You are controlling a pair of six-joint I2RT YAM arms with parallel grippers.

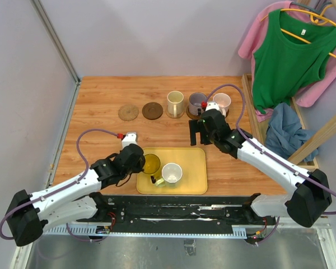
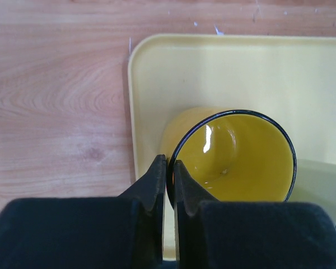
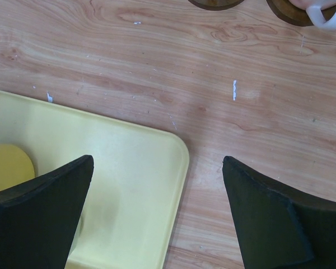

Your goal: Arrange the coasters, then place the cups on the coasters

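On the yellow tray (image 1: 193, 168) stand a see-through yellow cup (image 1: 151, 163) and a pale cream cup (image 1: 171, 174). My left gripper (image 1: 141, 162) is shut on the yellow cup's (image 2: 235, 151) near-left rim, one finger inside and one outside (image 2: 169, 163). At the back lie a bare tan coaster (image 1: 129, 112) and a bare dark brown coaster (image 1: 152, 110). To their right a cream cup (image 1: 175, 103), a grey-purple cup (image 1: 197, 103) and a pink cup (image 1: 222, 102) each sit on a coaster. My right gripper (image 1: 197, 134) hangs open and empty (image 3: 157, 161) over the tray's far right corner (image 3: 129, 162).
A rack with a green top (image 1: 291, 53), pink garment and blue cloth (image 1: 281, 130) stands beyond the table's right edge. A wall and metal rail border the left edge (image 1: 73, 101). Bare wood lies between the tray and the row of coasters.
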